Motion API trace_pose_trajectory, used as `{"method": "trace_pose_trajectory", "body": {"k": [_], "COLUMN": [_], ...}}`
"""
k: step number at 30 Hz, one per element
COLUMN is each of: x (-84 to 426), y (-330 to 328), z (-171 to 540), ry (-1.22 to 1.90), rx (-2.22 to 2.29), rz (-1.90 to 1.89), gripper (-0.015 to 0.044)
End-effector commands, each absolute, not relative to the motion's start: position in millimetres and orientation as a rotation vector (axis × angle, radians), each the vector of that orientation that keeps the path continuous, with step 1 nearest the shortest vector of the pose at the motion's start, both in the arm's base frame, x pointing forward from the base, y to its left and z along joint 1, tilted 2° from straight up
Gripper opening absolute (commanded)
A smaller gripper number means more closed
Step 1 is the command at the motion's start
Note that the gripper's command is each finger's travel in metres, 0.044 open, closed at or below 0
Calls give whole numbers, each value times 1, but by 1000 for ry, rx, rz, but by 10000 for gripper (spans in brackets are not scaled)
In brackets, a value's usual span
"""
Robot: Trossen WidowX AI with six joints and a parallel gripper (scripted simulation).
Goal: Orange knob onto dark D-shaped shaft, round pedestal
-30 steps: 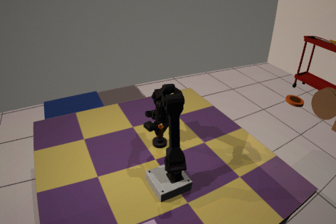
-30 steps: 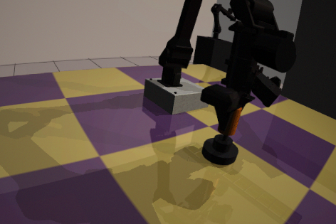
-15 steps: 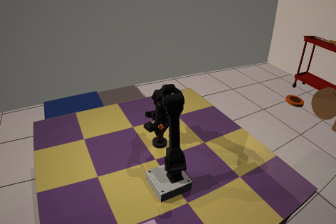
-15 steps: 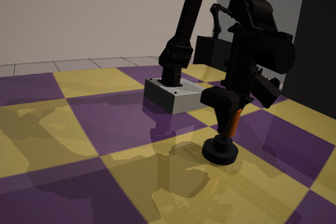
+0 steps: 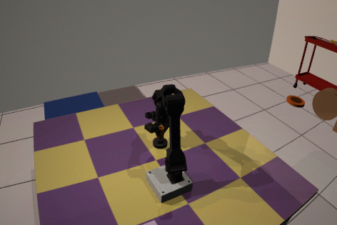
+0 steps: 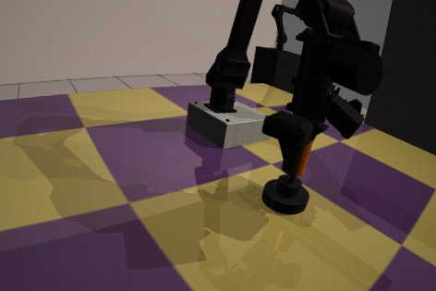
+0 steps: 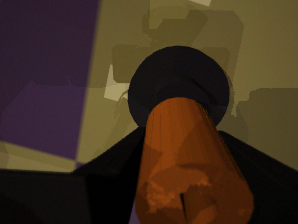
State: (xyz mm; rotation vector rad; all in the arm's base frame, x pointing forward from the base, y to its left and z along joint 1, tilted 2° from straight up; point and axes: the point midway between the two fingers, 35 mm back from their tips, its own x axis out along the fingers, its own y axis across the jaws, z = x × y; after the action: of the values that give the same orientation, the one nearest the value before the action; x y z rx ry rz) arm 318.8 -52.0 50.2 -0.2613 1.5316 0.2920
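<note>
The orange knob (image 5: 161, 128) (image 6: 305, 160) (image 7: 180, 135) is nearly upright, leaning slightly in the exterior view. My gripper (image 5: 161, 132) (image 6: 296, 162) (image 7: 179, 135) is shut on the knob, with a dark finger on each side of it in the wrist view. The round dark pedestal (image 5: 160, 145) (image 6: 284, 202) (image 7: 165, 65) stands below. In the exterior view a narrow gap shows between the knob's lower end and the pedestal's raised collar, with a short dark piece of the shaft (image 6: 293, 177) in it. The shaft's top and its flat side are hidden.
The arm's grey base block (image 5: 168, 184) (image 6: 245, 132) stands behind the pedestal in the exterior view, on the purple and yellow checkered table top (image 5: 118, 151) (image 6: 152, 158). A red cart (image 5: 315, 79) and an orange ring (image 5: 288, 101) are off the table.
</note>
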Motion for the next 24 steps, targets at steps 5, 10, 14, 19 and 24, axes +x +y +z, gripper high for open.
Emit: {"method": "trace_pose_trajectory", "body": {"k": [5, 10, 14, 19, 24], "x": [323, 324, 324, 323, 322], "y": [-53, -54, -54, -54, -54], "z": [53, 50, 48, 48, 48], "ry": [1506, 1506, 1506, 1506, 1506], "rx": [-387, -388, -388, -387, -387], "rz": [407, 407, 407, 407, 407], "gripper": [0, 0, 0, 0, 0]}}
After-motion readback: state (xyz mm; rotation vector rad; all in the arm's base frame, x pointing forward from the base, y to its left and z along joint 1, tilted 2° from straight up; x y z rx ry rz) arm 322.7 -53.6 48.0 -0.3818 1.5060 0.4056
